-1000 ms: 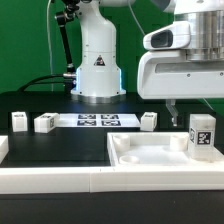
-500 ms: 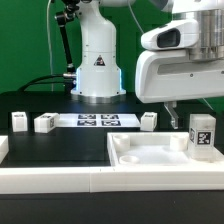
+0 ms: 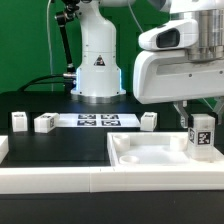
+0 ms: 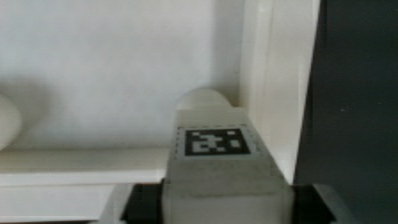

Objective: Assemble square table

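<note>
The white square tabletop (image 3: 150, 155) lies rim up at the front of the exterior view's right. One tagged white leg (image 3: 202, 136) stands upright in its right corner. My gripper (image 3: 194, 119) hangs just over that leg, jaws closed on its top, a finger (image 3: 182, 114) showing on each side of it. In the wrist view the leg (image 4: 217, 150) sits between my fingers (image 4: 143, 205), above the tabletop's floor (image 4: 107, 100). Three more legs (image 3: 19, 121) (image 3: 44, 123) (image 3: 149, 120) lie in a row on the black surface.
The marker board (image 3: 97, 120) lies flat between the loose legs. The arm's white base (image 3: 97, 65) stands behind it. A long white rail (image 3: 50, 177) edges the front of the black work surface. A green wall is behind.
My gripper has closed on the upright leg. The leg and tabletop have not moved.
</note>
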`<state>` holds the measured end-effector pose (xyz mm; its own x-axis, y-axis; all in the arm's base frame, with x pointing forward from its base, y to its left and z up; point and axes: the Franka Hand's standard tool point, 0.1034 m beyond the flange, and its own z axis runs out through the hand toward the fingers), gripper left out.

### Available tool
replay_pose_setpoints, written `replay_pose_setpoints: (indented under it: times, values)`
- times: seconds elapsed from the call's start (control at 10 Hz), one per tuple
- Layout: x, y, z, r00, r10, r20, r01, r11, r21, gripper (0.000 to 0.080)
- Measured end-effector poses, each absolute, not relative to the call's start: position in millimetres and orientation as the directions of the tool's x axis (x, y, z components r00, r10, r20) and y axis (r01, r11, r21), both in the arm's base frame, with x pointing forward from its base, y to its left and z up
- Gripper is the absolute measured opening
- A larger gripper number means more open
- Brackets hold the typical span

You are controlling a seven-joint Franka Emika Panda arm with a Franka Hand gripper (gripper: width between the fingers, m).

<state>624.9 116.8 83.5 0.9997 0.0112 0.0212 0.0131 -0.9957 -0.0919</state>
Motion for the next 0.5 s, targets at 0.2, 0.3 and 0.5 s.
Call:
replay_pose_setpoints:
  times: [0.2, 0.3, 0.5]
  values:
    - [624.6, 117.0, 83.3, 0.997, -0.070, 0.013, -0.069, -0.993, -0.094, 0.0288]
    - [624.4, 117.3, 83.2, 0.986, -0.167, 0.003, -0.166, -0.982, -0.095, 0.0288]
    - [623.6, 118.6, 82.8, 0.912, -0.411, -0.019, -0.411, -0.908, -0.088, 0.0290]
